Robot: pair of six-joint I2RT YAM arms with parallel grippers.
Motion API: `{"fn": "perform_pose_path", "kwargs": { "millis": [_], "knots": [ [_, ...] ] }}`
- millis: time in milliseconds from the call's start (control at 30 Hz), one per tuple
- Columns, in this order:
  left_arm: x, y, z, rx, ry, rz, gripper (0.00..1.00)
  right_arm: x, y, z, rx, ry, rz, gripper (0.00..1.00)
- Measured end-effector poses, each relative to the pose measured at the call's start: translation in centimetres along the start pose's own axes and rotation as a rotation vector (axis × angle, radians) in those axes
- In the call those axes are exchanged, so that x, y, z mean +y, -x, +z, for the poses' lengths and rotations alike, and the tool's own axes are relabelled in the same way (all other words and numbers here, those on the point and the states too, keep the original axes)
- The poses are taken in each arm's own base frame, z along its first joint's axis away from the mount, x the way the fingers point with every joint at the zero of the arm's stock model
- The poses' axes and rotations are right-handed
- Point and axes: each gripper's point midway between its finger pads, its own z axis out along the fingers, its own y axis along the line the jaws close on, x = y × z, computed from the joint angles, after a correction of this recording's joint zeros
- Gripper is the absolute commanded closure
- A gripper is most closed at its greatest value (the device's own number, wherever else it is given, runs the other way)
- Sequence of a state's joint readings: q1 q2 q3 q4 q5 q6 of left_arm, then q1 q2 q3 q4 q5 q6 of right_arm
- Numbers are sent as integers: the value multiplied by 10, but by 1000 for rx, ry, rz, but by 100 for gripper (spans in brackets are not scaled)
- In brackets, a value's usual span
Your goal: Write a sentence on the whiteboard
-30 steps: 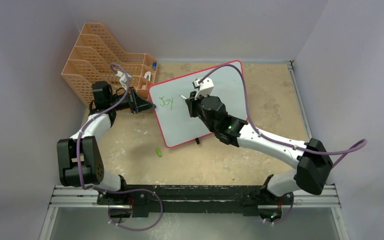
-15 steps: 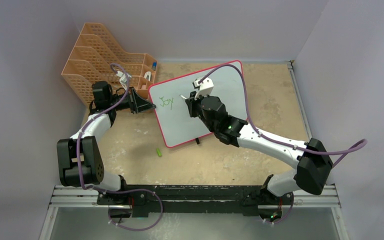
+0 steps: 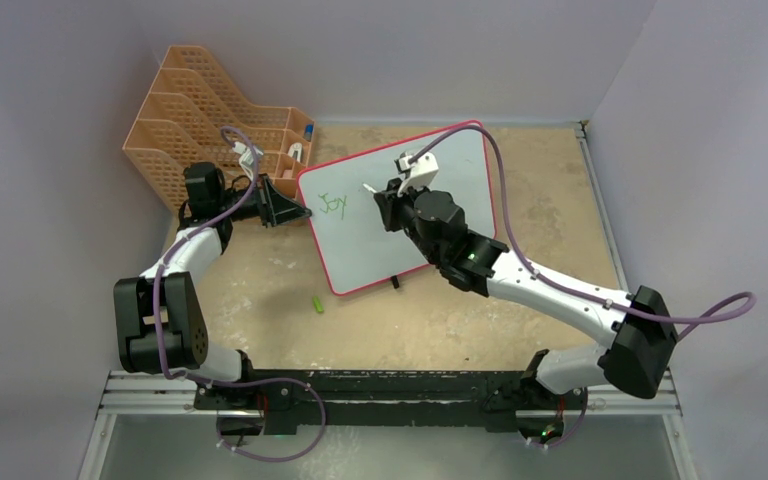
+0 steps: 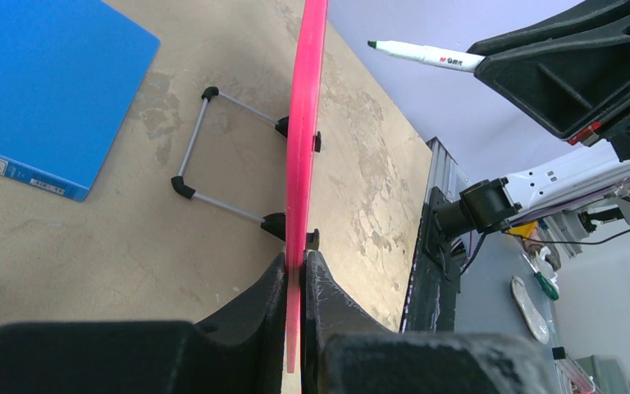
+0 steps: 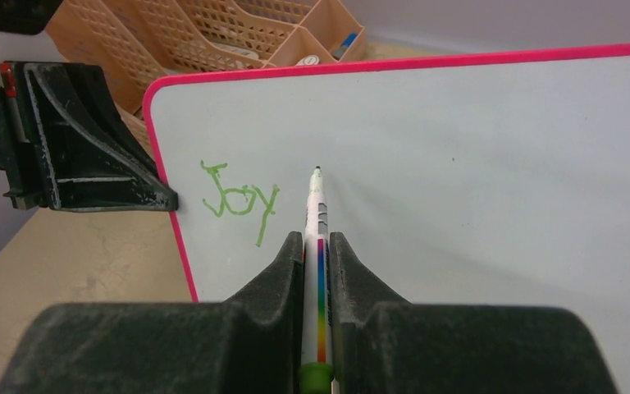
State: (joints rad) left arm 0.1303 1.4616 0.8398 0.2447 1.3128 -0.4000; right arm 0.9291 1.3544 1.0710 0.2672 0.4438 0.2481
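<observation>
The whiteboard (image 3: 360, 250), white with a pink-red frame, stands tilted on the table. My left gripper (image 3: 300, 212) is shut on its left edge; the left wrist view shows the frame (image 4: 308, 123) pinched between the fingers of that gripper (image 4: 295, 261). The sentence reads only "Joy" (image 5: 238, 201) in green, at the upper left of the board (image 5: 476, 164). My right gripper (image 5: 317, 238) is shut on a white marker (image 5: 316, 205) with a rainbow stripe. Its tip points at the board just right of "Joy". In the left wrist view the marker (image 4: 426, 56) tip stands a short gap off the surface.
An orange mesh file rack (image 3: 190, 110) stands behind the left arm. A small green cap (image 3: 317, 303) lies on the table in front of the board. A blue folder (image 4: 41, 90) lies behind the board, near its wire stand (image 4: 213, 156).
My right arm has risen a little, with the marker still in it. The left arm and the writing are unchanged.
</observation>
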Motion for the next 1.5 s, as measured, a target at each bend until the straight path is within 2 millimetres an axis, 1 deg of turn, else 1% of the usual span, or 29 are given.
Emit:
{"fn": "perform_pose_path", "kwargs": {
  "millis": [233, 500, 633, 1000, 1267, 1500],
  "knots": [
    [0, 0, 0, 0, 0, 0, 100, 3, -9, 1, 28, 15, -6, 100],
    [0, 0, 0, 0, 0, 0, 100, 1, -26, 6, 76, 6, -24, 100],
    [0, 0, 0, 0, 0, 0, 100, 1, -31, 7, 89, 4, -26, 100],
    [0, 0, 0, 0, 0, 0, 100, 1, -31, 8, 87, 3, -21, 100],
    [0, 0, 0, 0, 0, 0, 100, 1, -36, 11, 94, -2, -19, 100],
    [0, 0, 0, 0, 0, 0, 100, 0, -35, 12, 89, -8, -17, 100]
  ]
}}
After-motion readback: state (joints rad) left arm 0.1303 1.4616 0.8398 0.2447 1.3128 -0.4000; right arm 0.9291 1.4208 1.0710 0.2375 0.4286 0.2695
